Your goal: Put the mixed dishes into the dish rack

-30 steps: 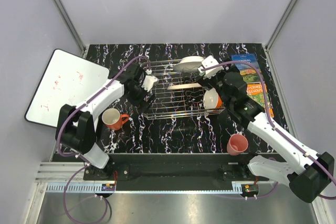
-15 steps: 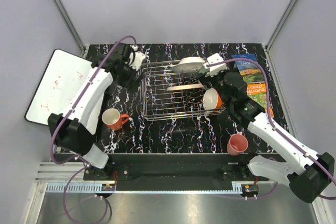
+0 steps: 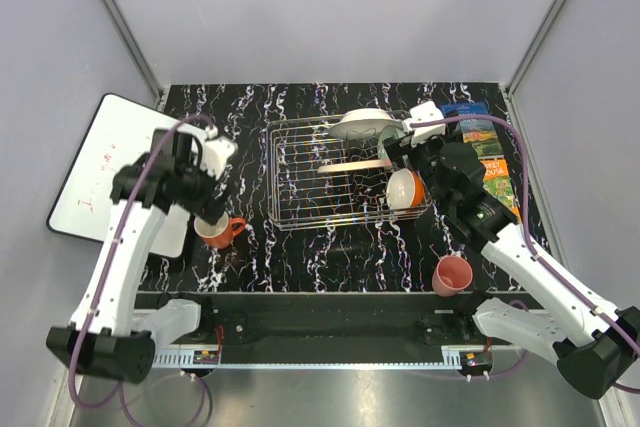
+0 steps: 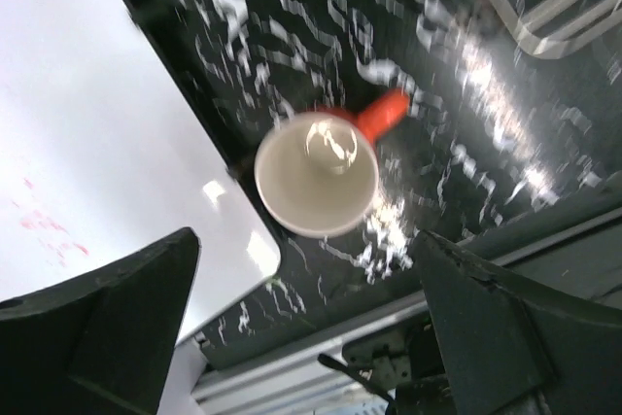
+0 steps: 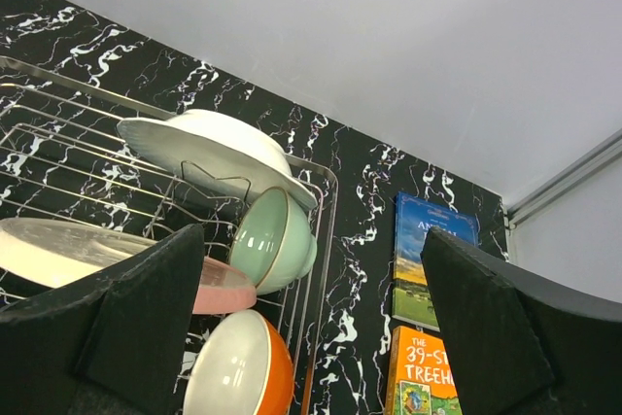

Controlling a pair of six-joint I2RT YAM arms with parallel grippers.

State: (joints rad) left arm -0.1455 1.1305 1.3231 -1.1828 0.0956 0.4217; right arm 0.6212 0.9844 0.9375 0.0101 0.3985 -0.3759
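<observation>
As orange-red mug (image 4: 317,172) stands upright, cream inside shows glossy.

we find the left half of the dish rack (image 3: 300,172), mid-frame in the top view, bare wire: room to come down. its right half is crowded: white plate (image 3: 362,124), pink-and-cream plate (image 3: 350,164), mint-green bowl (image 5: 275,239) and orange bowl (image 3: 404,188) stand close together, with the right gripper (image 3: 412,127) over that corner. at lower left the mug (image 3: 215,228) sits mouth up below the wide-spread left gripper (image 4: 311,328), the white board (image 3: 110,157) just beside it. the pink cup (image 3: 452,274), lower right, has open tabletop behind and beside it.
</observation>
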